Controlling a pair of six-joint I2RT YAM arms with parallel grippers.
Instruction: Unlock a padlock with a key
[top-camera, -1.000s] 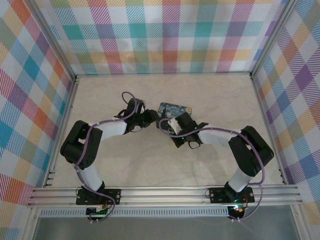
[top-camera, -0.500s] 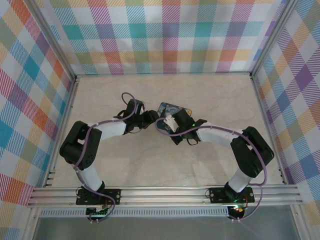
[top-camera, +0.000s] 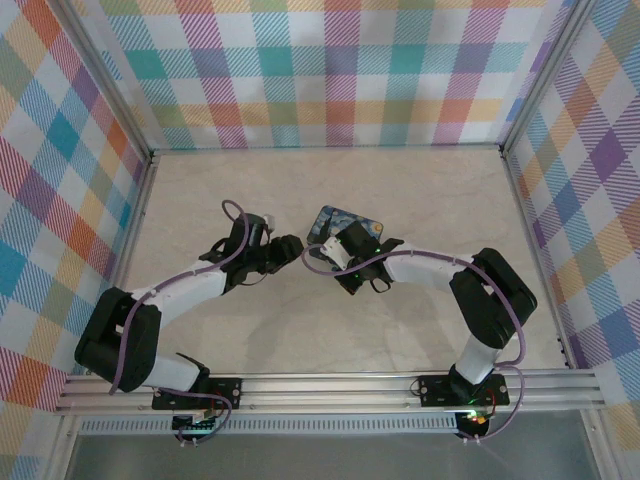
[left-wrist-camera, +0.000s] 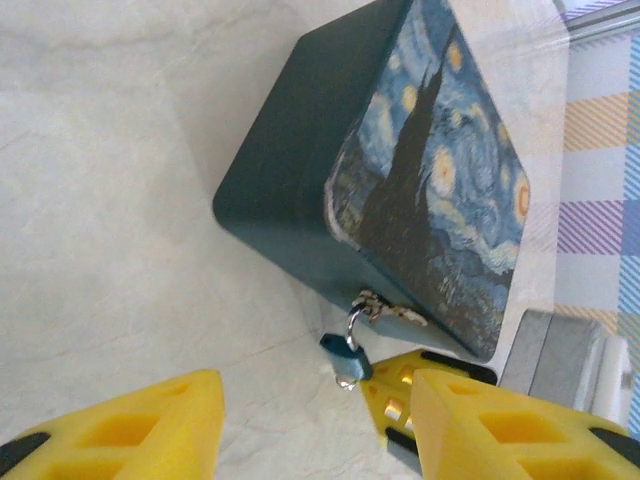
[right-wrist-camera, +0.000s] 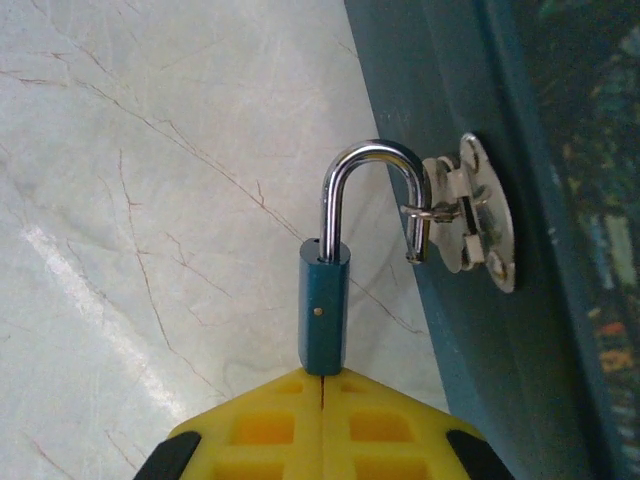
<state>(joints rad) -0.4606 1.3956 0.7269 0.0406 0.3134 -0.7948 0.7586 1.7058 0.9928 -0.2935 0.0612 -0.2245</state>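
From above, 2 arms meet over a pale, marble-veined table (top-camera: 420, 190) ringed by plaid walls (top-camera: 330, 70). The left gripper (top-camera: 287, 246) and right gripper (top-camera: 322, 257) point at each other, close together. 1 small box (top-camera: 352, 220) lies just beyond the right gripper's tips. The padlock is too small to make out here.

On the left wrist camera, the left gripper (left-wrist-camera: 315, 430) stands open, its 2 yellow, ribbed fingers (left-wrist-camera: 120, 425) wide apart with bare table between them. Ahead of the tips lies the box (left-wrist-camera: 290, 170), rounded at the corners, with smooth dark-teal sides. Its lid (left-wrist-camera: 440, 190) carries a swirling night-sky painting in blue and yellow. 1 silvery hasp (left-wrist-camera: 385, 310) sits on the near side, and 1 teal padlock (left-wrist-camera: 346, 352) hangs from it, just ahead of this gripper's right finger.

On the right wrist camera, the right gripper (right-wrist-camera: 322, 395) is closed, its 2 yellow pads meeting along a seam just short of the padlock (right-wrist-camera: 323, 310) body's lower end. Whether a key sits there cannot be told. The polished steel shackle (right-wrist-camera: 365, 160) is sprung open, its free end hooked through the hasp (right-wrist-camera: 470, 215) straight ahead and right of the tips.
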